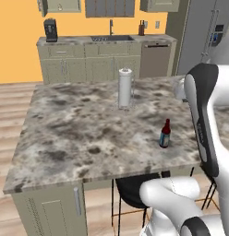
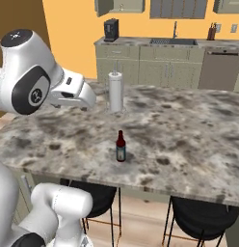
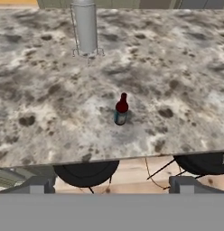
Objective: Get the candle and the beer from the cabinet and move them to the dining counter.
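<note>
The beer (image 1: 165,134) (image 2: 121,147) (image 3: 121,109), a small dark bottle with a red cap, stands upright on the dining counter (image 1: 79,133) (image 2: 189,144) (image 3: 50,103) close to its near edge. My gripper (image 3: 114,184) is open, its dark fingertips (image 3: 188,182) spread wide with nothing between them. It hangs above and behind the counter's near edge, well apart from the bottle. The white hand (image 2: 73,94) hovers short of the counter's near edge. The candle is out of view. Grey-green upper cabinets (image 1: 63,5) line the far wall, cut off by the frame top.
A tall white paper-towel roll (image 1: 125,87) (image 2: 115,91) (image 3: 86,27) stands mid-counter beyond the bottle. Black stools (image 1: 130,189) (image 2: 203,217) sit under the near edge. The far wall counter carries a coffee machine (image 1: 51,30) and a sink (image 1: 111,38).
</note>
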Motion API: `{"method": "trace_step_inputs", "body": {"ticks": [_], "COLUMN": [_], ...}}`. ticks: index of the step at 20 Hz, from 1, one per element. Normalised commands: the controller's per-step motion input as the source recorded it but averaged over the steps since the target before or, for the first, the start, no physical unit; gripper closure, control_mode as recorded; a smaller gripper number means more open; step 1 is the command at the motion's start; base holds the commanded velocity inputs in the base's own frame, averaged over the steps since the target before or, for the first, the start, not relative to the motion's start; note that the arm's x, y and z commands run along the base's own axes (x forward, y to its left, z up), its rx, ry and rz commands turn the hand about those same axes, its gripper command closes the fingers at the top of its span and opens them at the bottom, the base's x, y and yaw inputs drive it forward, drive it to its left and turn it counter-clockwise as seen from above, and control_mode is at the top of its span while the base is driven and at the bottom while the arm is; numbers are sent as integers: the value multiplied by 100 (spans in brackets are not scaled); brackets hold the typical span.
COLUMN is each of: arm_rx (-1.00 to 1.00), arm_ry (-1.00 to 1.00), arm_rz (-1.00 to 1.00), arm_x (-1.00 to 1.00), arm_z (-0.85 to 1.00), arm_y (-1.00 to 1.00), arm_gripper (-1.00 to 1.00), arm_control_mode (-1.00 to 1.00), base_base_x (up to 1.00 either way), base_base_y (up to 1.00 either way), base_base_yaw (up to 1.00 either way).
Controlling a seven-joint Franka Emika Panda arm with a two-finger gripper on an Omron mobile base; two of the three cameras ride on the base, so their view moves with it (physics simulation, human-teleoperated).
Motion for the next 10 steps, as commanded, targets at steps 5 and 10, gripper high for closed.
{"method": "trace_step_inputs", "body": {"ticks": [5, 10], "arm_rx": [0, 0], "arm_ry": [0, 0], "arm_rz": [0, 0], "arm_x": [0, 0], "arm_z": [0, 0], "arm_y": [0, 0], "arm_gripper": [-100, -100], "arm_control_mode": [100, 100], "base_base_x": [-75, -75], "base_base_y": [-13, -96], "base_base_yaw": [0, -11]}}
